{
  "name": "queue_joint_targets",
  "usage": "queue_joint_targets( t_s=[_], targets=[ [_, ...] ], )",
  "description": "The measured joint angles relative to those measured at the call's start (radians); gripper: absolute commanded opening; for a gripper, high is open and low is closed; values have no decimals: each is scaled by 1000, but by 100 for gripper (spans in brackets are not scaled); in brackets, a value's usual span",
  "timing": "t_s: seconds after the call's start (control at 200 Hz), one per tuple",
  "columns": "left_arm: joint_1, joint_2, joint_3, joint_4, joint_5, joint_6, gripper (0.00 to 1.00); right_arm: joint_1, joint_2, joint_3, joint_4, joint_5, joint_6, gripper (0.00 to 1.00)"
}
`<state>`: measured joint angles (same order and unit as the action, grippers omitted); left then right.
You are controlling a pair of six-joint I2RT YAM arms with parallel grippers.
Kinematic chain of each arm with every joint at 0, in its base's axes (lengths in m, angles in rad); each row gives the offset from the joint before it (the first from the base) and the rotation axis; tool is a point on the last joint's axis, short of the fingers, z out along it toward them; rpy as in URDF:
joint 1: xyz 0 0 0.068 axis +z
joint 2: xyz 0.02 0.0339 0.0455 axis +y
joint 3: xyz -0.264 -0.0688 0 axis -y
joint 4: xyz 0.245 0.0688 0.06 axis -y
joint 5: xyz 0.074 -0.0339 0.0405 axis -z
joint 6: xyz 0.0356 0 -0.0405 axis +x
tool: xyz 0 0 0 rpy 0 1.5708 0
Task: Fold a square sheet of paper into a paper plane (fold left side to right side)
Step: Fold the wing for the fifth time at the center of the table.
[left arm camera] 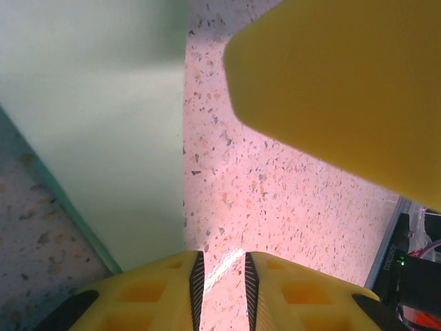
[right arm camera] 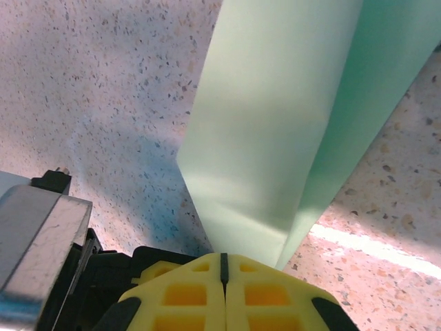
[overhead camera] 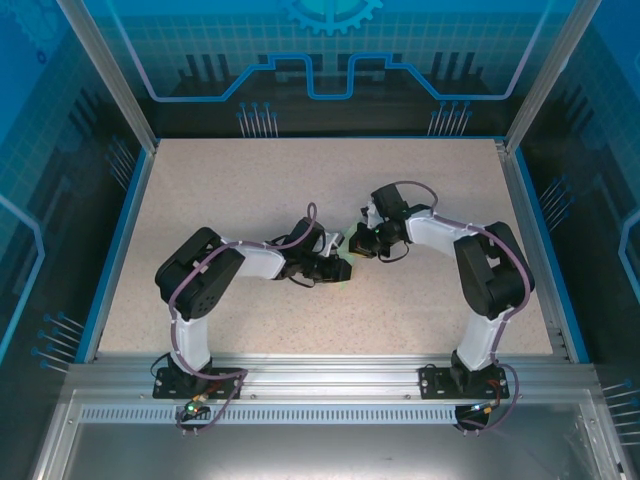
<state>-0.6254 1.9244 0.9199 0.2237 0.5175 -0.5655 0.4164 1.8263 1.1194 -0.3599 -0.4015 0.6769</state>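
The speckled table (overhead camera: 300,180) lies open all round, but at its middle the left gripper (left arm camera: 221,267) and right gripper (right arm camera: 224,261) crowd close, folded paper sheet (right arm camera: 275,138) at their tips.

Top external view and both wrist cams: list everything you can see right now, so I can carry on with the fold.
square sheet of paper: one, pale mint green, partly folded, standing up from the right gripper's tips
table: one, speckled beige with a blue border, under both arms
backdrop panels: blue, printed, behind and beside the table
rail: one, silver, along the near edge
left gripper: one, yellow fingers, slightly open, just beside the sheet's edge
right gripper: one, yellow fingers, shut on the sheet's lower end
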Motion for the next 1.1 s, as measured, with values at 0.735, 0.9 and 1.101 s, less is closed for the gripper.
queue_joint_targets(
  t_s=[0.735,0.9,1.101],
  targets=[
    [-10,-5,-3,-13,-39,24,24,12,130,87,-48,97,-75,5],
    [-10,-5,-8,-5,-41,24,24,6,138,101,-69,113,-100,5],
    [-10,-8,-21,19,-41,24,23,-1,160,139,-96,120,-121,5]
  ],
)
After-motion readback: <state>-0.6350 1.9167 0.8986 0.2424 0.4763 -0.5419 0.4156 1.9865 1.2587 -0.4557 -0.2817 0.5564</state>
